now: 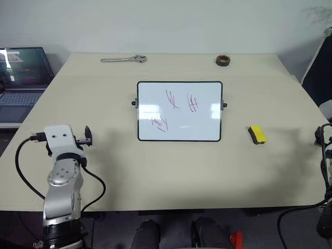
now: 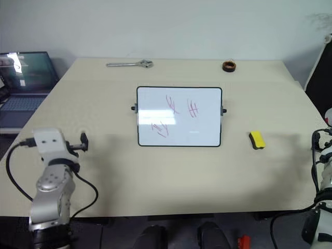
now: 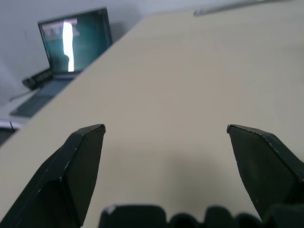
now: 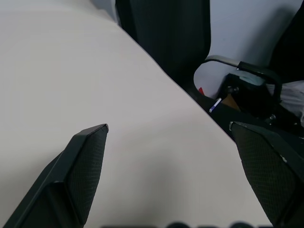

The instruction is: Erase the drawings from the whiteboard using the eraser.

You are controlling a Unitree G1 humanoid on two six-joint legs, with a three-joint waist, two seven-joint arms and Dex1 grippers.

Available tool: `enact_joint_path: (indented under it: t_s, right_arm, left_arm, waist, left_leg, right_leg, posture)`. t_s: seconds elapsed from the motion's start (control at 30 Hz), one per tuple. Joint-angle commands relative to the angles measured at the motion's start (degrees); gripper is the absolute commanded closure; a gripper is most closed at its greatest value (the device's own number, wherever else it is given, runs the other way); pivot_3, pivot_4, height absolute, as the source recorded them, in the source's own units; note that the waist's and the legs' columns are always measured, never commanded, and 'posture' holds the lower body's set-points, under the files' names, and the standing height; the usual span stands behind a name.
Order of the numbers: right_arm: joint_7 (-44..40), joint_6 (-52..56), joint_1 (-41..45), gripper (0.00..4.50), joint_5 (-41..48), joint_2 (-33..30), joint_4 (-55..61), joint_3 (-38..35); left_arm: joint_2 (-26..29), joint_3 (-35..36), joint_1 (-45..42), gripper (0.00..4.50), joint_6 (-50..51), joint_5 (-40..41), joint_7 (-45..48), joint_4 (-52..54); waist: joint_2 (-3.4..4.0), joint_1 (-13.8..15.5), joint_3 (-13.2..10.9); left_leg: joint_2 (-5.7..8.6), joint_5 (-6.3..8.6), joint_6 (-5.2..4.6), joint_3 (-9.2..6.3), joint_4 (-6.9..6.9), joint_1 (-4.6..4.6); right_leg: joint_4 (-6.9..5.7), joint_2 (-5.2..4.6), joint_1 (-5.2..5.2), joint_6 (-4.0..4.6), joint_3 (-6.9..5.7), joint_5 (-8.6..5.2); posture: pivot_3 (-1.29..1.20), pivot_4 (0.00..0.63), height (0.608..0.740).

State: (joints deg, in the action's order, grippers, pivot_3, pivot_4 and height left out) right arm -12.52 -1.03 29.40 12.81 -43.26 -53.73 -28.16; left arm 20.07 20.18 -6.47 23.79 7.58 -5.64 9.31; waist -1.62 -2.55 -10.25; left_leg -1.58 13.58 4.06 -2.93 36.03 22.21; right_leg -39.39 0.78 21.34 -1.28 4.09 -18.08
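Note:
The whiteboard (image 1: pixel 202 124) lies in the middle of the beige table (image 1: pixel 155 171), black-framed with a knob on each short side. Three clusters of red-pink drawings are on it: crossed strokes (image 1: pixel 172 98), a hatch mark (image 1: pixel 192 102) and a zigzag (image 1: pixel 160 123). To the right of the board the yellow eraser (image 1: pixel 256 134) rests on the table, apart from both grippers. My left gripper (image 3: pixel 166 128) is open over bare table near the left edge, well left of the board. At the table's right edge, right of the eraser, my right gripper (image 4: pixel 168 126) is open with nothing in it.
A metal wrench (image 1: pixel 124 59) and a dark round roll (image 1: pixel 223 60) lie at the table's far edge. An open laptop (image 1: pixel 23 72) stands on a lower surface off the left side. A dark chair (image 4: pixel 166 33) and clutter sit beyond the right edge.

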Motion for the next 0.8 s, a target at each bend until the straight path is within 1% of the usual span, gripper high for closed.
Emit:
enact_joint_path:
  t_s: [0.03,0.13,0.2,0.27,0.37,0.53,0.57,0.67,0.7,0.73,0.77,0.8]
  right_arm:
    - [-0.17,0.98,0.26,0.02,1.74,-2.04,3.55,-1.64]
    - [0.5,2.66,-0.96,0.02,1.93,-1.62,6.26,-1.45]
    - [-2.14,5.68,-3.17,0.02,4.0,-1.13,13.53,-1.37]
    - [-3.29,9.16,-6.34,0.02,6.62,0.04,22.75,-2.1]
    - [-3.61,15.84,-10.74,0.02,10.21,2.34,35.43,-2.11]
    - [-3.1,21.1,-13.37,0.02,12.14,5.23,46.69,-1.45]
    - [-3.28,21.3,-13.3,0.02,12.14,5.48,47.34,-1.3]
    - [-2.21,21.8,-12.79,0.02,11.7,6.75,47.51,-1.6]
    - [-1.56,23.16,-13.31,0.02,11.72,7.1,48.87,-1.43]
    - [-0.47,24.54,-14.04,0.02,11.72,7.93,51.21,-0.92]
    - [0.03,26.32,-15.02,0.02,11.37,7.89,53.73,-0.3]
    - [1.49,29.8,-16.33,0.02,10.81,8.06,57.36,0.78]
  left_arm:
    - [-0.16,0.67,-1.66,0.0,-0.87,-0.27,-0.05,0.27]
    - [-0.46,0.56,-1.24,0.0,-1.79,-0.81,0.17,-0.22]
    - [-0.56,-0.17,-0.44,0.0,-1.9,0.96,2.92,2.28]
    - [0.46,-0.13,-0.68,0.0,-3.58,2.78,6.64,4.09]
    - [1.75,2.64,-4.91,0.0,-4.28,4.72,7.22,5.98]
    - [4.86,3.24,-7.41,0.0,-3.85,5.35,9.87,7.14]
    - [5.48,2.98,-7.96,0.0,-3.34,5.34,10.22,7.67]
    - [7.2,-1.08,-11.35,0.0,-0.05,7.46,14.41,10.12]
    - [7.73,-3.38,-13.25,0.0,1.07,9.15,17.51,10.74]
    - [8.55,-4.05,-14.27,0.0,1.49,10.64,20.26,10.56]
    - [9.47,-6.81,-16.15,0.0,1.73,11.84,24.33,10.58]
    - [10.85,-8.95,-17.61,0.0,1.14,12.5,28.57,9.86]
  waist:
    - [-0.01,0.0,0.0]
    - [-0.01,-0.05,0.0]
    - [0.0,-0.02,0.0]
    - [0.01,0.02,0.0]
    - [-0.01,0.2,-0.01]
    - [0.04,0.24,0.02]
    - [0.04,0.22,0.02]
    - [0.02,0.4,0.01]
    - [0.01,0.64,0.0]
    - [0.0,0.96,0.0]
    - [0.0,1.11,0.0]
    - [0.02,1.34,-0.01]
  left_leg:
    - [0.02,0.0,0.0,0.0,0.02,0.0]
    - [0.03,0.0,0.0,0.0,0.01,-0.02]
    - [0.02,0.0,0.01,0.01,-0.02,0.02]
    - [-0.01,-0.01,0.02,0.0,-0.03,0.1]
    - [-0.09,-0.01,0.04,-0.11,0.02,0.19]
    - [-0.05,-0.01,0.02,-0.12,0.05,0.1]
    - [-0.04,-0.01,0.02,-0.08,0.04,0.11]
    - [-0.05,-0.01,0.02,-0.11,0.04,0.15]
    - [-0.03,-0.01,0.02,-0.13,0.05,0.15]
    - [-0.01,-0.01,0.02,-0.14,0.06,0.16]
    - [0.0,-0.02,0.01,-0.2,0.08,0.19]
    - [-0.01,-0.02,0.02,-0.22,0.08,0.21]
  right_leg:
    - [0.0,0.0,0.0,-0.01,0.0,0.01]
    - [0.01,0.01,-0.01,-0.02,0.01,0.01]
    - [0.06,0.01,0.0,-0.02,0.0,0.01]
    - [0.08,0.01,0.05,-0.02,0.0,0.01]
    - [0.06,0.01,0.08,-0.02,-0.09,0.01]
    - [0.01,0.01,0.02,-0.04,-0.07,0.02]
    - [0.02,0.01,0.03,-0.04,-0.04,0.02]
    - [0.02,0.01,0.07,-0.04,-0.08,0.02]
    - [0.02,0.01,0.06,-0.04,-0.09,0.02]
    - [0.01,0.01,0.06,-0.03,-0.11,0.02]
    - [0.0,0.01,0.06,-0.04,-0.16,0.02]
    - [0.0,0.01,0.06,-0.04,-0.17,0.02]
  posture:
    - [0.0,0.15,0.74]
    - [0.0,0.15,0.74]
    - [0.0,0.15,0.74]
    - [0.0,0.15,0.74]
    - [0.0,0.15,0.74]
    - [0.0,0.15,0.74]
    - [0.0,0.15,0.74]
    - [0.0,0.15,0.74]
    - [0.0,0.15,0.74]
    - [0.0,0.15,0.74]
    - [0.0,0.15,0.74]
    - [0.0,0.15,0.74]
